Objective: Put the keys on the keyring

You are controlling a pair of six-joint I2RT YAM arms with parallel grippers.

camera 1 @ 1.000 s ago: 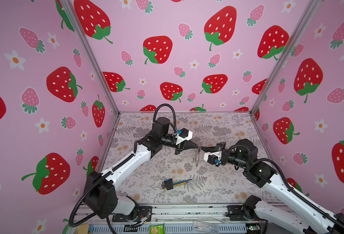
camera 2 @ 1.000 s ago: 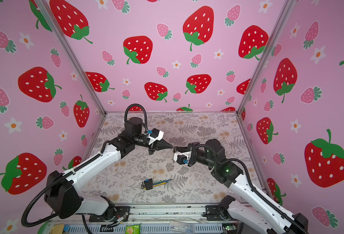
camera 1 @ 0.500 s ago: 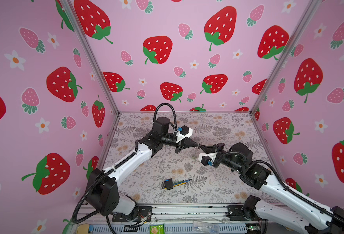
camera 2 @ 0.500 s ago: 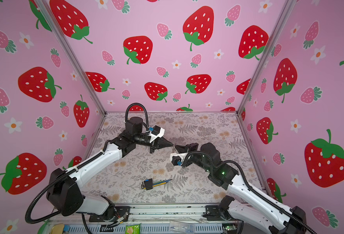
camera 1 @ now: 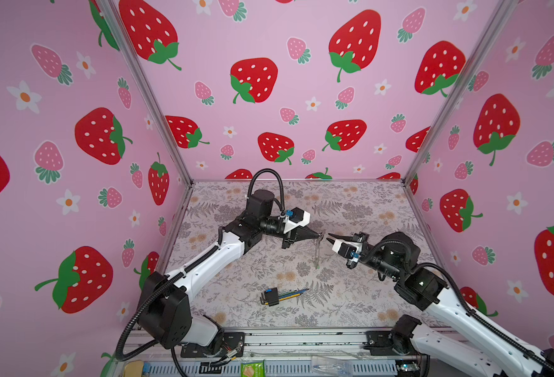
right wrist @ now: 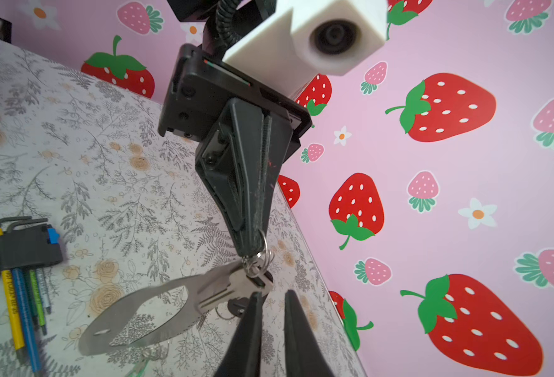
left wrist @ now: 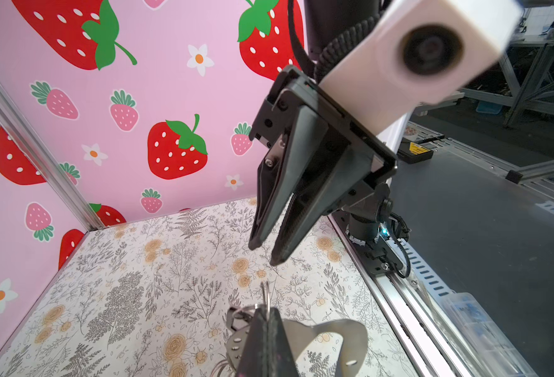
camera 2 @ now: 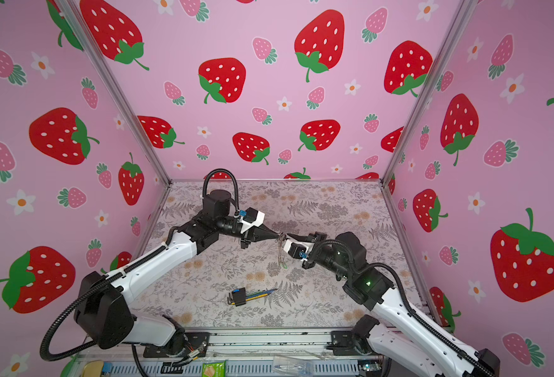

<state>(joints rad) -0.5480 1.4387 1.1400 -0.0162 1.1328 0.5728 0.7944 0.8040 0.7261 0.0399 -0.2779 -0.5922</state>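
My left gripper (camera 1: 319, 235) (camera 2: 280, 235) is shut on a small silvery ring of the keyring (right wrist: 171, 287), whose flat strap loop hangs below the fingertips (left wrist: 267, 316) above the table's middle. A silvery key (right wrist: 233, 287) and a black tag (right wrist: 236, 306) dangle from the rings. A green tag (camera 1: 317, 267) hangs at the lowest point. My right gripper (camera 1: 329, 240) (right wrist: 274, 293) faces the left one tip to tip, just right of the hanging bundle. Its jaws stand slightly open with nothing between them. One fingertip (right wrist: 257, 295) is right beside the key's head.
A bundle of coloured hex wrenches (camera 1: 278, 295) (right wrist: 24, 254) in a black-and-blue holder lies on the floral table (camera 1: 367, 293) nearer the front. Pink strawberry walls close the left, back and right sides. An aluminium rail (camera 1: 301, 339) runs along the front edge.
My right gripper's jaws have parted a little, and it has eased slightly back from the hanging keys. My left gripper still pinches the ring in about the same place.
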